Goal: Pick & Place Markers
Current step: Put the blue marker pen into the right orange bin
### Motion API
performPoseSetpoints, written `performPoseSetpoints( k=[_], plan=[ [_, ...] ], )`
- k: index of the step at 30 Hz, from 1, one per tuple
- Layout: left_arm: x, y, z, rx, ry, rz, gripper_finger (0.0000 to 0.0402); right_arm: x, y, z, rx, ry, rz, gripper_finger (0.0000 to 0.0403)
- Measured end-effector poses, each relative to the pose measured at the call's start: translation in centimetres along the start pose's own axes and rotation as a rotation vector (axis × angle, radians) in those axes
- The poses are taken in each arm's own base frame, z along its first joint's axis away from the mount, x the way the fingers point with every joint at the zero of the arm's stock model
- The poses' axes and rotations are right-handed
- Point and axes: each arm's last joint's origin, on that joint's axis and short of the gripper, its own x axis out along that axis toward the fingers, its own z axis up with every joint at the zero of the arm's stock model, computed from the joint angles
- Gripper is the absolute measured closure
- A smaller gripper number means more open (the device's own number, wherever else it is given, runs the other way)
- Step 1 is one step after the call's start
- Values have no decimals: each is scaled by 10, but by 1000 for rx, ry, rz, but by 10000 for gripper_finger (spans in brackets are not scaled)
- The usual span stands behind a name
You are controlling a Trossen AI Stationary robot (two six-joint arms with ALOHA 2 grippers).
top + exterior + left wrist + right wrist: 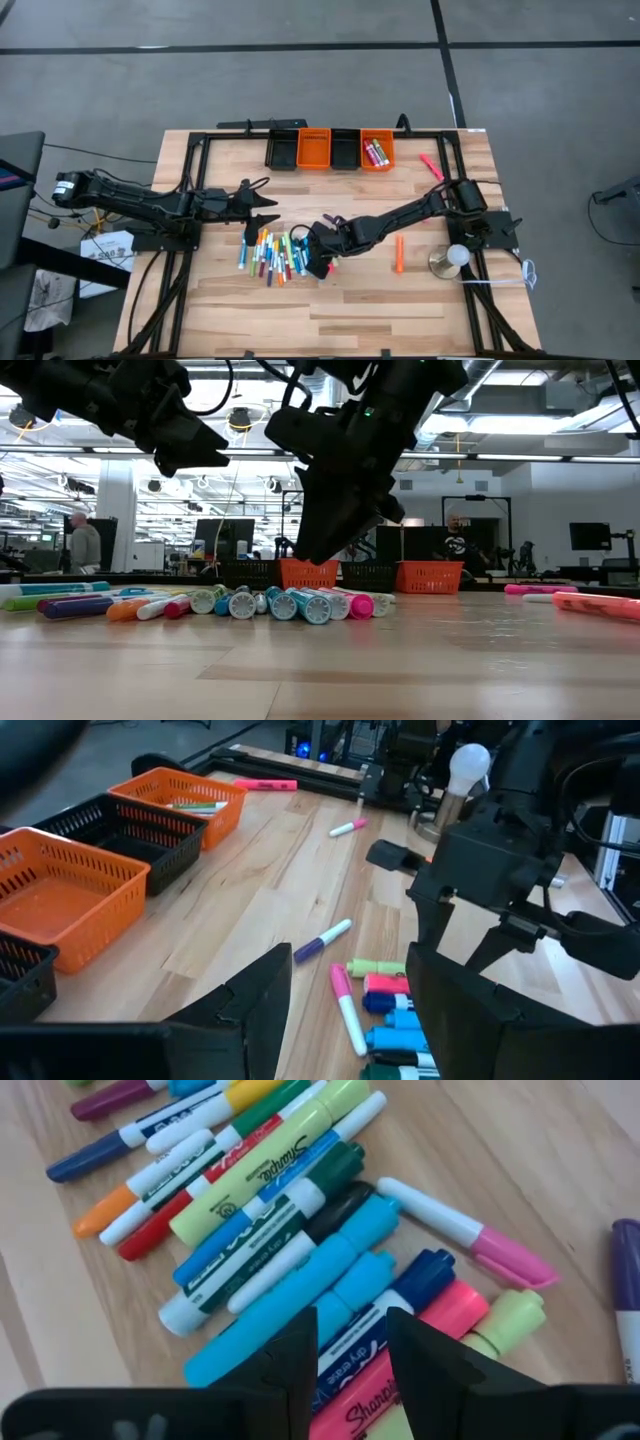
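A pile of mixed-colour markers (pixel 270 255) lies flat on the wooden table near its middle, also in the low view (pixel 290 603). My right gripper (pixel 320 262) hangs open just above the pile's right end and points steeply down. In the right wrist view its fingers (pixel 350 1355) stand over a blue-and-white marker (pixel 345 1350) and a pink one (pixel 360 1405), and in the low view the fingertips (pixel 312 555) are clear of them. My left gripper (pixel 262 222) hovers open above the pile's far left side, holding nothing (pixel 350 1020).
Four small bins line the far edge, alternating black and orange (pixel 314 148). The rightmost orange bin (pixel 377 150) holds a few markers. Loose markers lie apart: pink (pixel 431 165), orange (pixel 399 253), purple (pixel 322 940). A bulb on a metal base (pixel 455 258) stands at the right.
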Motion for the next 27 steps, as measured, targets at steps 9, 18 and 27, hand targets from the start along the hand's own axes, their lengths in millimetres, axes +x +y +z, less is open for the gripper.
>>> performPoseSetpoints(
  k=[9, 18, 27],
  plan=[
    [0, 0, 0, 0, 0, 0, 206, 1, -3, 1, -31, 11, -9, 291],
    [0, 0, 0, 0, -1, 0, 206, 20, -6, -2, -30, 60, 31, 291],
    [0, 0, 0, 0, -1, 0, 206, 28, -8, -2, -16, 81, 58, 292]
  ],
)
